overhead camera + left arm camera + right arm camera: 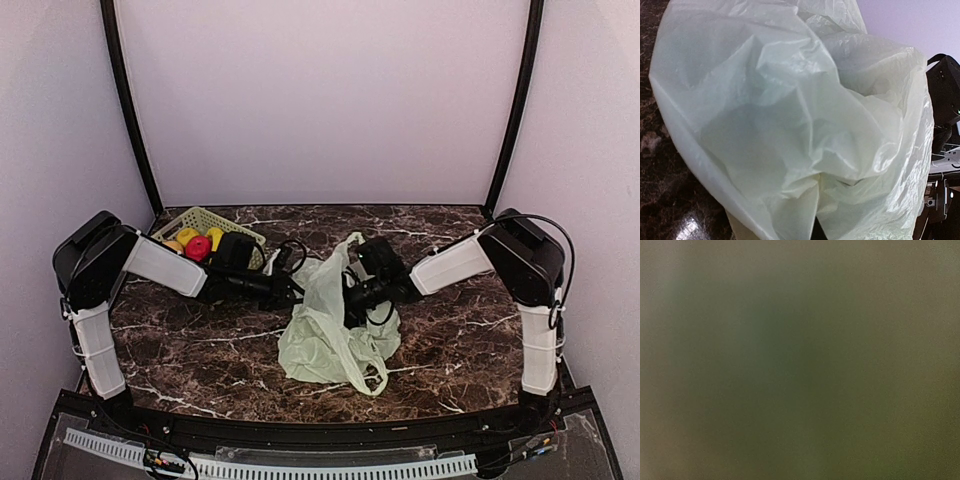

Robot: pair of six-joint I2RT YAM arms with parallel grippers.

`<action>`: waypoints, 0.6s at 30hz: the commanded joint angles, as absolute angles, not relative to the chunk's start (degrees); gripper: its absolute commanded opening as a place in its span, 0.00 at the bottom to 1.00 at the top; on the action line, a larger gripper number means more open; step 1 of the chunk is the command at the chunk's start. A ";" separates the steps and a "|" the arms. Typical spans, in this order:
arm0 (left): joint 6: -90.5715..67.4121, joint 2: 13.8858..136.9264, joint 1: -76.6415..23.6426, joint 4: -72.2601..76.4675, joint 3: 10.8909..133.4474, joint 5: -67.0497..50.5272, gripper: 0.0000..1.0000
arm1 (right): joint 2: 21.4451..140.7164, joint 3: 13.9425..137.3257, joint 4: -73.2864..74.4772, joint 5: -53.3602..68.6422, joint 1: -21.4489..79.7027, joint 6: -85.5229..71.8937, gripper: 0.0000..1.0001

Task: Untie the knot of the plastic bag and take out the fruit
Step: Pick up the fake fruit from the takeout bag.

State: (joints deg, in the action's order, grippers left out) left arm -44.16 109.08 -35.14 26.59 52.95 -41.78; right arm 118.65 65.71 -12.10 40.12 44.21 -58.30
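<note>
- At the middle of the dark marbled tabletop (450, 340), the plastic bag (325, 335) lies crumpled, pale green and translucent, with one fold drawn up into a peak between the two arms
- Its near end trails toward the arm bases, and a loop handle (372, 378) lies flat there
- From the left, the left end effector (290, 290) reaches across and meets the bag's left edge; it is closed, but its fingers are hidden, so I cannot tell whether any film is caught between them
- Seen from the left wrist, the bag (790, 125) fills nearly everything, wrinkled and glossy, with a strip of tabletop down the left side
- From the right, the right end effector (355, 290) is pushed in against the raised fold, partly behind the film; I cannot tell whether it is open or closed
- The right wrist camera gives only a dim greenish blur
- Back at the far left, well apart from the bag, the fruit (198, 245) sits in a pale beige perforated basket (225, 222): one red piece, yellow pieces beside it and an orange one at the left
</note>
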 commanded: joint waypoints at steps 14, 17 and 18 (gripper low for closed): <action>-42.14 105.83 -30.60 21.27 49.31 -38.80 0.01 | 104.50 58.26 -12.27 27.31 42.66 -54.32 0.08; -41.65 105.43 -29.14 20.82 48.72 -38.60 0.01 | 102.20 56.06 -11.86 26.33 41.58 -54.25 0.08; -41.44 105.39 -28.56 20.76 48.57 -38.68 0.01 | 101.50 55.40 -11.67 26.14 41.31 -54.23 0.08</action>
State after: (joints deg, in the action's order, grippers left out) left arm -43.27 107.18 -30.89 24.95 50.43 -40.23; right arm 104.84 57.98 -10.48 29.26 43.03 -55.07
